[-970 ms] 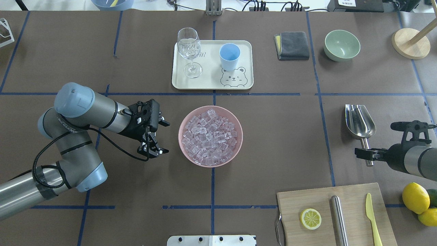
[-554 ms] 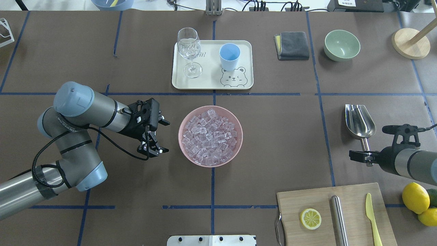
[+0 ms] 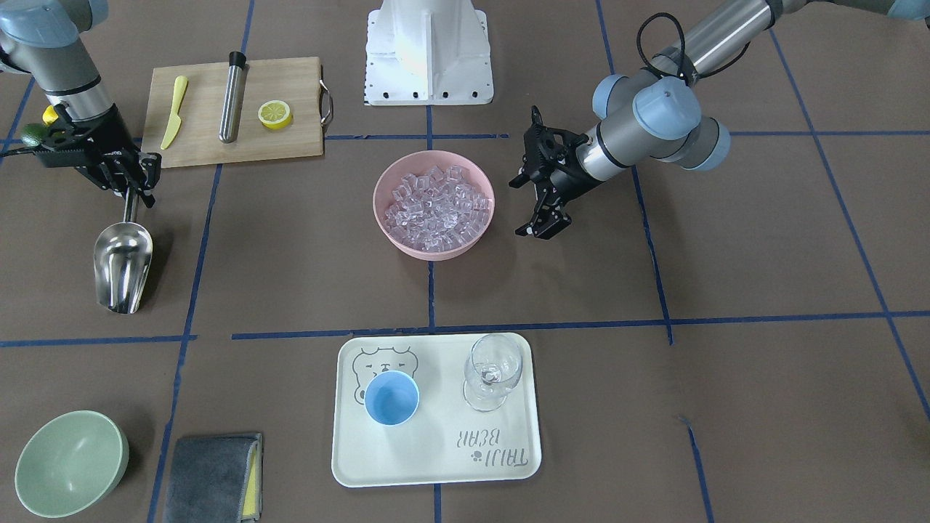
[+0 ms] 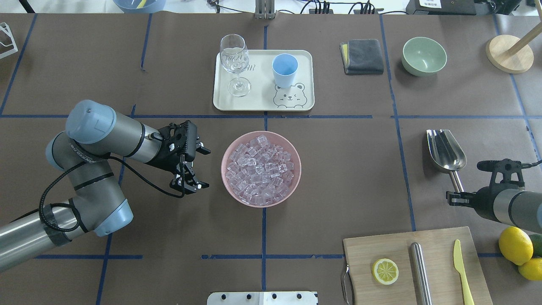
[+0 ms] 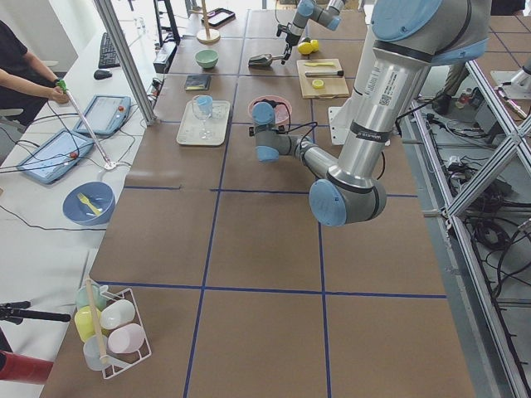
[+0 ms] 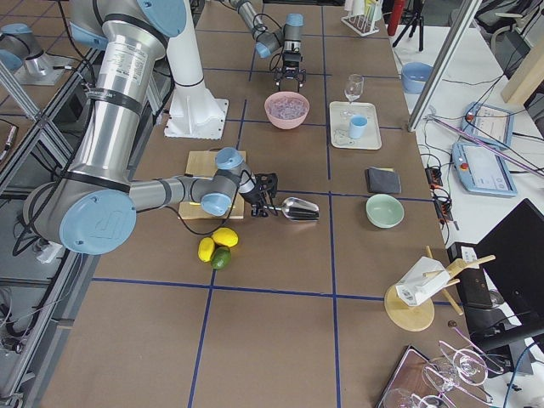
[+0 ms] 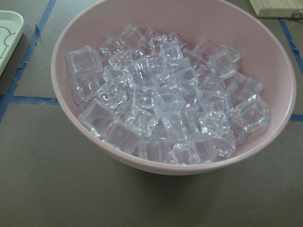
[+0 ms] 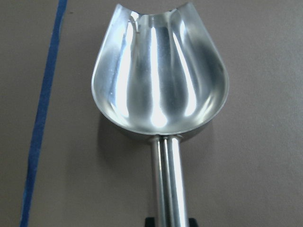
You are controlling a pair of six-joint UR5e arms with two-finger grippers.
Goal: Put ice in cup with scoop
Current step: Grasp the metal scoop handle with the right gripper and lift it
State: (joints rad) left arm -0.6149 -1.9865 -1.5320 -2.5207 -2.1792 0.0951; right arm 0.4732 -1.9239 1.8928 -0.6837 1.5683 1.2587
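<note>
The ice (image 4: 260,169) fills a pink bowl (image 4: 296,157) at the table's middle; it also shows in the left wrist view (image 7: 161,99). My left gripper (image 4: 202,168) is open and empty just left of the bowl. The light-blue cup (image 4: 284,70) stands upright and empty on a cream tray (image 4: 262,101) behind the bowl. The steel scoop (image 4: 444,150) lies at the right, trough facing up. My right gripper (image 4: 456,195) is closing around the scoop's handle (image 8: 168,179), but has not yet clamped it.
A wine glass (image 4: 234,63) shares the tray with the cup. A grey cloth (image 4: 362,56), green bowl (image 4: 424,56) and wooden stand (image 4: 508,53) sit at the back right. A cutting board (image 4: 436,248) with lemon slice, steel tube and knife lies front right, with lemons (image 4: 514,245) beside it.
My right gripper shifted along the scoop's handle and its fingers drew in on it; the scoop turned very slightly. My left arm barely moved.
</note>
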